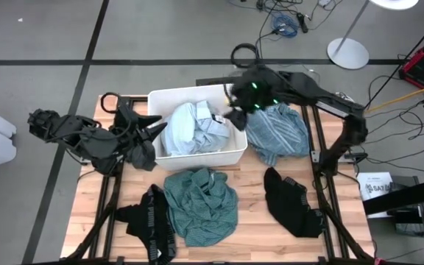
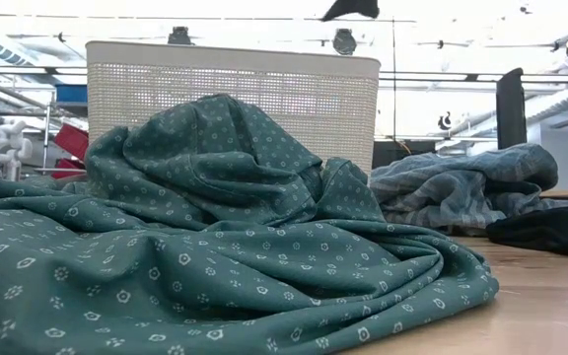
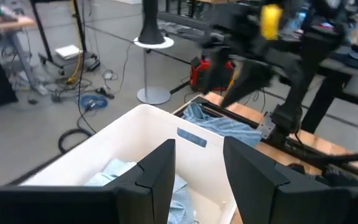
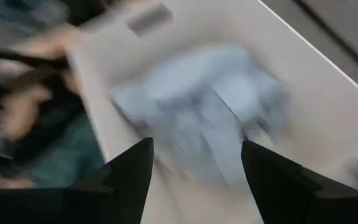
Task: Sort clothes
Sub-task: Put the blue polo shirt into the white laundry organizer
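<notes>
Black fabric with white lettering, the black top [image 1: 151, 221], lies at the table's [image 1: 256, 239] front left corner, touching the teal shirt [image 1: 201, 204] just to its right. Behind them the left gripper [image 1: 152, 126] hangs at the bin's [image 1: 197, 157] left wall, jaws apart and holding nothing; its wrist view looks across the bin's open top. Inside the bin lies the pale blue shirt [image 1: 190, 126], the only garment sorted so far. The right gripper [image 1: 238, 116] hovers over the bin's right rim, jaws wide apart and empty, its wrist view looking down on that pale blue cloth. Just right of the bin sits the striped blue shirt [image 1: 277, 132], and in front of that a second dark garment [image 1: 291, 200], well apart from the teal one.

By my judgement this is the gap between a drop and the next pick: one piece binned, five on the table. The next move calls for the right arm to swing out to the dark garment in front of the striped shirt, descend onto a raised fold and pinch enough cloth to lift it clear of the rim.
</notes>
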You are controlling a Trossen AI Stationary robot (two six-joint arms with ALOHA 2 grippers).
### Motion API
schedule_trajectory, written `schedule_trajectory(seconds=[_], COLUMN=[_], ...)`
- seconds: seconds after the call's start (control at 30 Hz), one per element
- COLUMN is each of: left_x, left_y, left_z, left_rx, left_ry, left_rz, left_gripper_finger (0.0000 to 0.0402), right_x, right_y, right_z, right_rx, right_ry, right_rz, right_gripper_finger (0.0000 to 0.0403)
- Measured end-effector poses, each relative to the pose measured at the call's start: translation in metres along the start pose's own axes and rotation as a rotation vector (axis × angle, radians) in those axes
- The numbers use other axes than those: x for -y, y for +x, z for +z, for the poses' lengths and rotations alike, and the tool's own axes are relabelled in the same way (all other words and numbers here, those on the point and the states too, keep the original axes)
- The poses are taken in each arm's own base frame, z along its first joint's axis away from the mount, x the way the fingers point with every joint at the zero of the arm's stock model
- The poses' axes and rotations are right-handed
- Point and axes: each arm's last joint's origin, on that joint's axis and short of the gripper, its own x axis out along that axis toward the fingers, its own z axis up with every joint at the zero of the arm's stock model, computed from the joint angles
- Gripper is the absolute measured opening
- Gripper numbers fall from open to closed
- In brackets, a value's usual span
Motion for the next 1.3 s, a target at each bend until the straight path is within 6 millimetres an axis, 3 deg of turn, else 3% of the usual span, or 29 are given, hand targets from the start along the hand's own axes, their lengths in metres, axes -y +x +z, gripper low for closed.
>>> schedule_trajectory(seconds=[0.2, 0.4, 0.57, 0.67, 0.77, 0.93, 1.13, 1.3], left_x=[0.005, 0.012, 0.022, 0.033, 0.043, 0.054, 0.068, 0.075], left_y=[0.012, 0.026, 0.037, 0.043, 0.046, 0.054, 0.059, 0.056], left_z=[-0.003, -0.009, -0.019, -0.026, -0.033, -0.042, -0.05, -0.067], left_rx=[0.027, -0.011, -0.101, -0.2, -0.302, -0.394, -0.352, -0.294], left_ry=[-0.005, 0.027, 0.132, 0.252, 0.236, 0.176, 0.108, 0.052], left_rz=[0.104, 0.123, 0.058, -0.087, -0.25, -0.326, -0.265, -0.213], left_gripper_finger=[0.0145, 0.0145, 0.0145, 0.0145, 0.0145, 0.0145, 0.0145, 0.0145], right_x=[-0.037, -0.07, -0.091, -0.108, -0.119, -0.105, -0.073, -0.027], right_y=[-0.049, -0.067, -0.047, -0.022, -0.001, 0.007, -0.039, -0.052], right_z=[-0.042, -0.088, -0.133, -0.157, -0.174, -0.193, -0.2, -0.218], right_rx=[-0.038, -0.035, -0.087, -0.102, -0.099, -0.155, -0.015, 0.0], right_ry=[0.085, 0.138, 0.135, 0.101, 0.051, 0.087, 0.105, 0.187], right_rz=[-0.166, -0.176, -0.148, -0.031, 0.054, -0.107, -0.306, -0.384], right_gripper_finger=[0.0231, 0.0231, 0.0231, 0.0231, 0.0231, 0.0231, 0.0231, 0.0231])
